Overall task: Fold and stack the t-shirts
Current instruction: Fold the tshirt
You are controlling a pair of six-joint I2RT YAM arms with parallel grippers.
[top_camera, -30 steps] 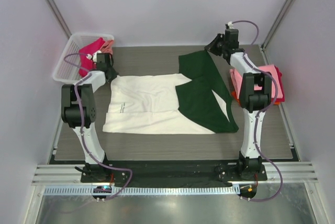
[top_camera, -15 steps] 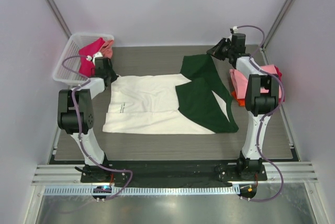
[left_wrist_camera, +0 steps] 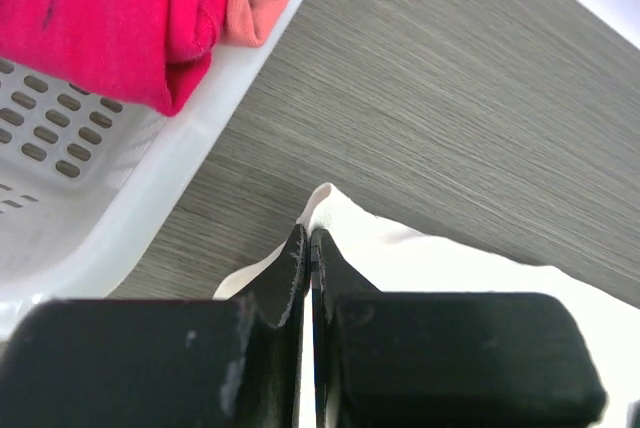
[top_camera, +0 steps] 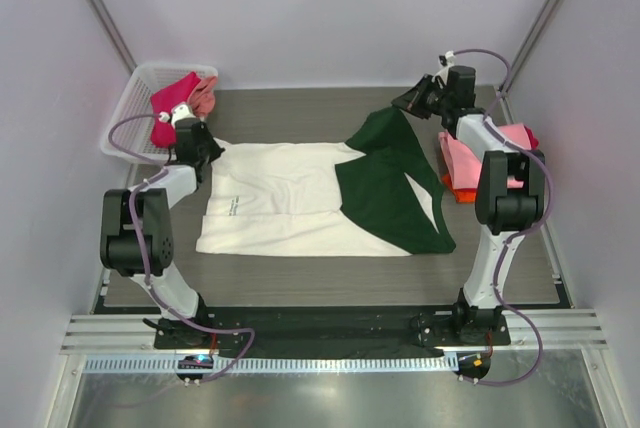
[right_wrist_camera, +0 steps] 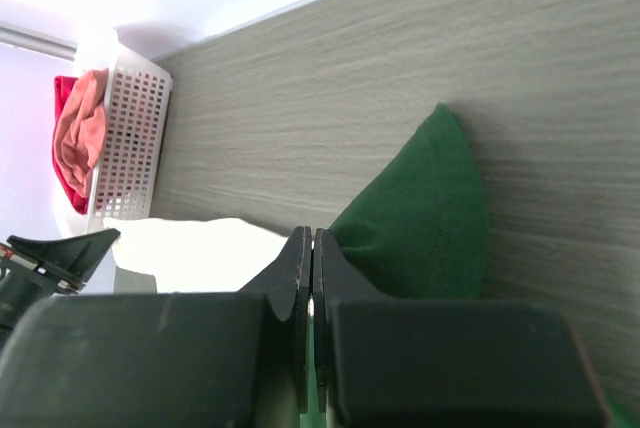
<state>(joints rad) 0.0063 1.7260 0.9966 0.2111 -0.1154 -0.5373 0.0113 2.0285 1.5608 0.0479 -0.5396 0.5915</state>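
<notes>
- While the right jaws have swung a little further back and outward over the last second, the green sleeve has been drawn from a flat strip into a peak just ahead of their tips. They are pressed together, and from the right wrist view I judge the sleeve's edge is pinched between them.
- Left jaws are likewise closed narrow, nipping the far corner of the cream tee. The left arm has let its elbow sink outward, yet that corner has barely shifted.
- Between the two pairs of jaws, and nearer the bases than either, the tee's body lies flat on the bench, unmoved.
- With both far ends in hand, I'd say another fold is only being set up; the near side is already doubled over.
- Just beyond and left of the left jaws sits the mesh basket, with a magenta tee waiting in it.
- Off to the right of the right jaws, back toward that arm's base, lies the folded stack.
</notes>
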